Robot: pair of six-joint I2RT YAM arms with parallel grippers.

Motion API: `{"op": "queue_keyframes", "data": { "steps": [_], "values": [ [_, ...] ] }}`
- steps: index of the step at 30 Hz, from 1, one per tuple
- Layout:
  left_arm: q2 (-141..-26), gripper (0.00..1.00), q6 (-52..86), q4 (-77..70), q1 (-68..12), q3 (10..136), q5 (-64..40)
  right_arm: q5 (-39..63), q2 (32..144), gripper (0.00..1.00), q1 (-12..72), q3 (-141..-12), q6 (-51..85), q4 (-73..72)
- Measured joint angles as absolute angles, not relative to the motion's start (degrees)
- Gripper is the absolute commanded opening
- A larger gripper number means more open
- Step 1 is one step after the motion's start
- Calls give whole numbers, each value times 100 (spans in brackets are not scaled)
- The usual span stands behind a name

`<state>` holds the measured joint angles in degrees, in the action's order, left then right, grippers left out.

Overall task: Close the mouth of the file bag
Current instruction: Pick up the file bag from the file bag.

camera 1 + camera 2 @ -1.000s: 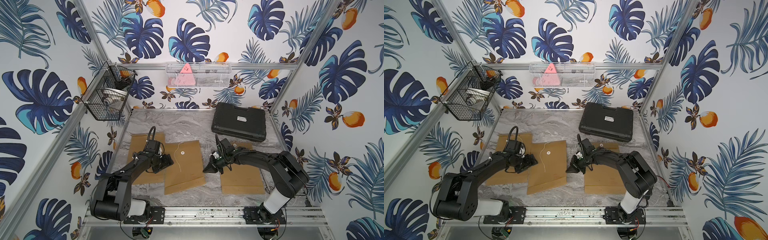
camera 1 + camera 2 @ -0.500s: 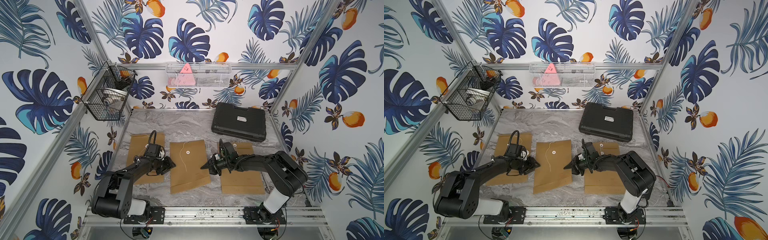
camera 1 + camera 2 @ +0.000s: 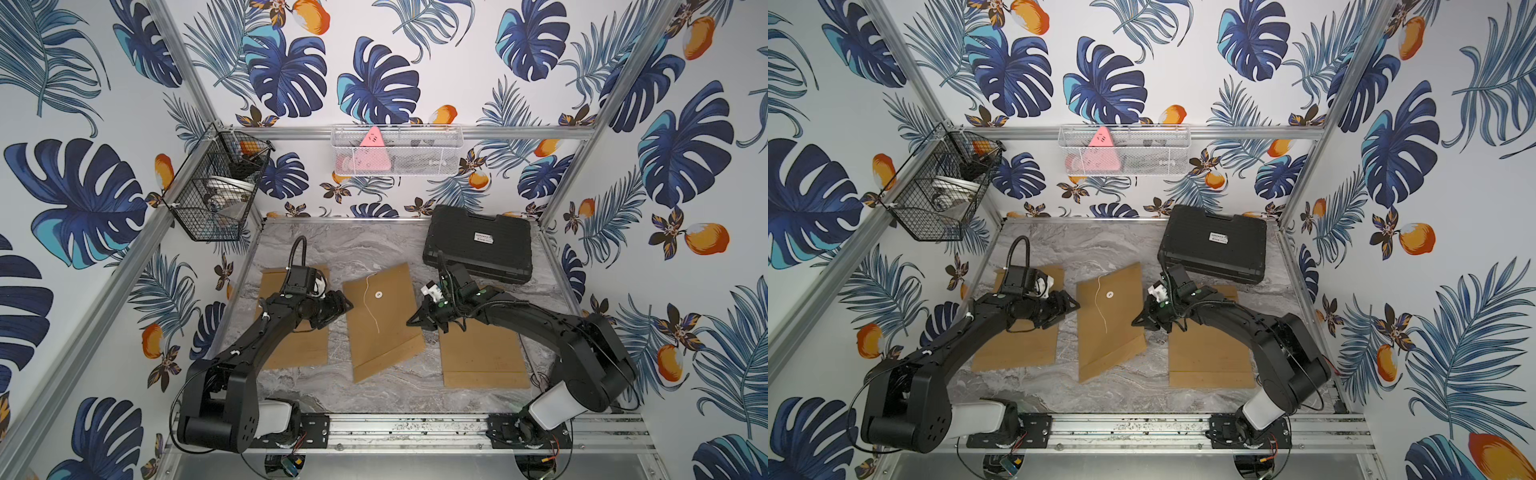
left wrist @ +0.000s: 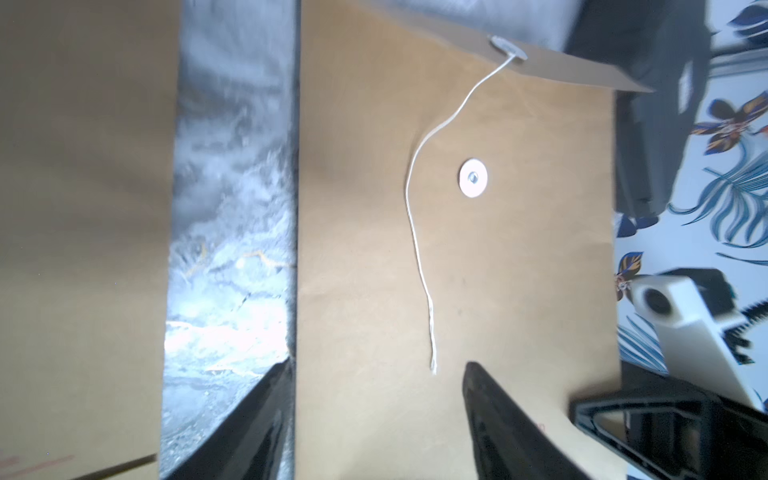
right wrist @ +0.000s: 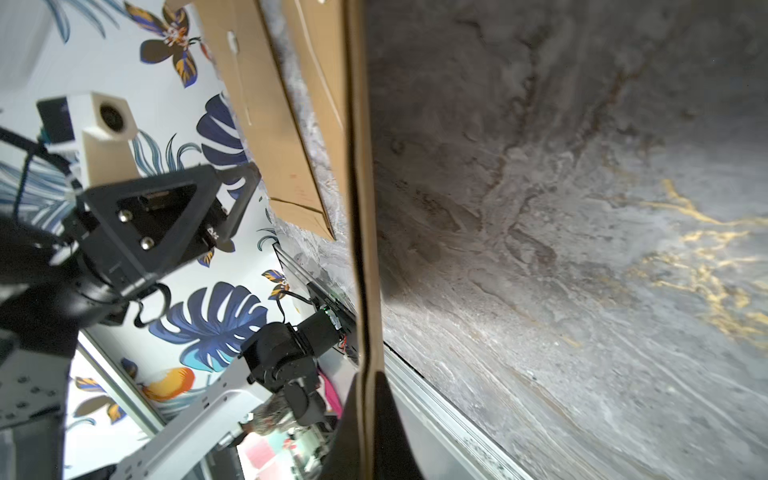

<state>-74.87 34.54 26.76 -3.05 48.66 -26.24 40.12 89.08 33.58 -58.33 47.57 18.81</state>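
Note:
The file bag is a brown kraft envelope lying tilted mid-table in both top views. In the left wrist view its flap carries a white disc. From there a loose white string runs down past a second disc without wrapping it. My left gripper is open at the bag's left edge, jaws straddling that edge. My right gripper is shut on the bag's right edge, which it holds lifted, seen edge-on in the right wrist view.
Two more kraft bags lie flat, one under the left arm and one under the right arm. A black case sits at the back right. A black wire basket and a white mesh basket hang on the walls.
The middle bag has slid away from the front rail and turned. The right gripper let go briefly and is shut on its right edge again. The left gripper narrowed, then reopened.

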Motion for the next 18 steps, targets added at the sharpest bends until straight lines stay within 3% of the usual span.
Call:
{"op": "queue_keyframes", "data": {
  "steps": [8,12,18],
  "values": [
    [-7242,84,3409,2342,-12,5559,-2987,3369,8147,0,3358,-6925,3297,3142],
    [-7365,88,4182,893,384,5151,-3715,3059,7651,0,3356,-7240,2578,3218],
    [-7815,86,5701,-1533,263,4781,-4591,3081,7144,0,3354,-7572,1822,3011]
  ]
}}
